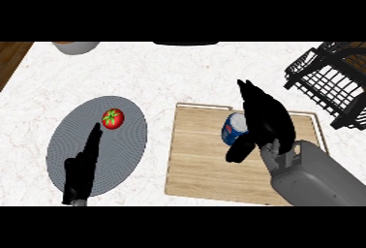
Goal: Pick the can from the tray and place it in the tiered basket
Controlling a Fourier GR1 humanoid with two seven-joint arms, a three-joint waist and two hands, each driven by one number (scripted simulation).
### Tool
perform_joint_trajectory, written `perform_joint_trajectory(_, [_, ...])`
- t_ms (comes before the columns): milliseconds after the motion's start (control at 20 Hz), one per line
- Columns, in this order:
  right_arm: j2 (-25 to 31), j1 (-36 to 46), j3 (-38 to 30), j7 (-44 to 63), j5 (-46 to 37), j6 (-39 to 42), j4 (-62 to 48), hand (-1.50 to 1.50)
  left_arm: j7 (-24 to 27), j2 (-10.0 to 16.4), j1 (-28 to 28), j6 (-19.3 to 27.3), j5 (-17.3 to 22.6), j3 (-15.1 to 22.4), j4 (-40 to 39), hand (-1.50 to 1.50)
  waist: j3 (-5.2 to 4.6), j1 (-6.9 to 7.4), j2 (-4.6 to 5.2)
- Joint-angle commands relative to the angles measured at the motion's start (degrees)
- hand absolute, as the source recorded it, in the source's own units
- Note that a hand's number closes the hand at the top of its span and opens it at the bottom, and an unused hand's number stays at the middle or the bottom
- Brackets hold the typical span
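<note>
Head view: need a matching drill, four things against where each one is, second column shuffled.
Things:
1. tomato
2. can
3. tiered basket
4. right hand

Places:
A. on the wooden tray
B. on the grey plate
C. upper right of the view
D. open, at the can's right side

Pairs: 1-B, 2-A, 3-C, 4-D.

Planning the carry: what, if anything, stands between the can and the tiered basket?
Nothing visible except the right hand itself, beside the can on the tiered basket's side. Past the tray's edge, bare counter runs to the basket.
</note>
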State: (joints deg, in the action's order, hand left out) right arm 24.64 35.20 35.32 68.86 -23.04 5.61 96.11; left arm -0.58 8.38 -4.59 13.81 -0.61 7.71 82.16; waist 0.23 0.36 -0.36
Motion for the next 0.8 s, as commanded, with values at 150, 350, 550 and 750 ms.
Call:
perform_joint_trajectory(150, [-4.8, 1.9, 0.37, 13.22, 0.79, 5.63, -6.15, -1.5, 0.36, -1.68, -0.28, 0.26, -0.18, 0.29, -3.93, 0.0, -0.37, -0.39, 0.31])
perform_joint_trajectory(350, [-5.02, 3.88, -2.05, 12.44, 3.32, 8.66, -9.0, -1.5, -0.07, -1.74, -1.34, 0.74, -0.76, 0.69, -1.71, 0.0, -0.32, 0.09, 0.27])
perform_joint_trajectory(550, [-6.66, 1.15, -0.47, 10.1, 0.0, 5.95, -10.94, -1.5, -0.33, -1.72, 0.38, 0.11, -0.34, -0.16, -3.62, 0.0, -0.31, -0.42, 0.36])
perform_joint_trajectory(750, [-5.74, -0.07, -2.2, 10.08, 1.31, 9.05, -9.6, -1.5, -2.42, -0.5, -0.35, -0.22, -0.31, -0.7, -1.06, 0.0, -0.28, -0.64, 0.16])
